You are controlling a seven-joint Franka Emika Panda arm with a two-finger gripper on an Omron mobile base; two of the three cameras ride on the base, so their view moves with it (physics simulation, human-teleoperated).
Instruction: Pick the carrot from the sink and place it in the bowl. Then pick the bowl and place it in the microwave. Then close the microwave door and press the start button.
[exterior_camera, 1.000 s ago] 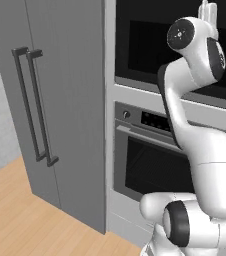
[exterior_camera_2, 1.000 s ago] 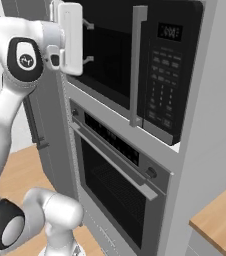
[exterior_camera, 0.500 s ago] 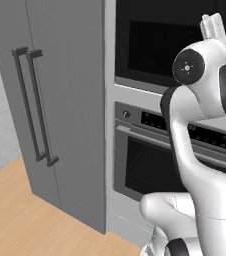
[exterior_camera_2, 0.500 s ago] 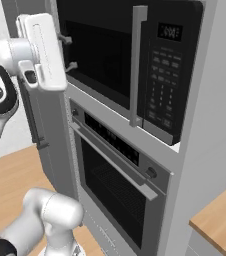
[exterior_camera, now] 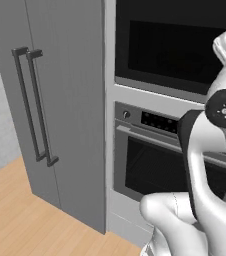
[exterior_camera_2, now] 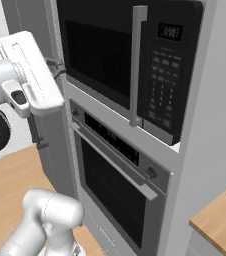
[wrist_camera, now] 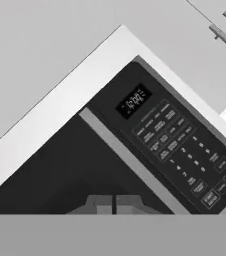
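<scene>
Tool (wrist_camera: pixel 114 204) fingertips sit pressed together, barely clear of the bottom edge, in front of the closed microwave door (wrist_camera: pixel 70 170) (its dark window hides whatever is inside). Beside the door's grey handle (exterior_camera_2: pixel 136 65), the microwave (exterior_camera_2: pixel 130 60) keypad (wrist_camera: pixel 185 157) shows rows of buttons, labels too small to read. Below sits the oven (exterior_camera_2: pixel 117 185).

closed microwave door (exterior_camera: pixel 185 47), oven (exterior_camera: pixel 155 165) below, tall cabinet (exterior_camera: pixel 60 100)
</scene>
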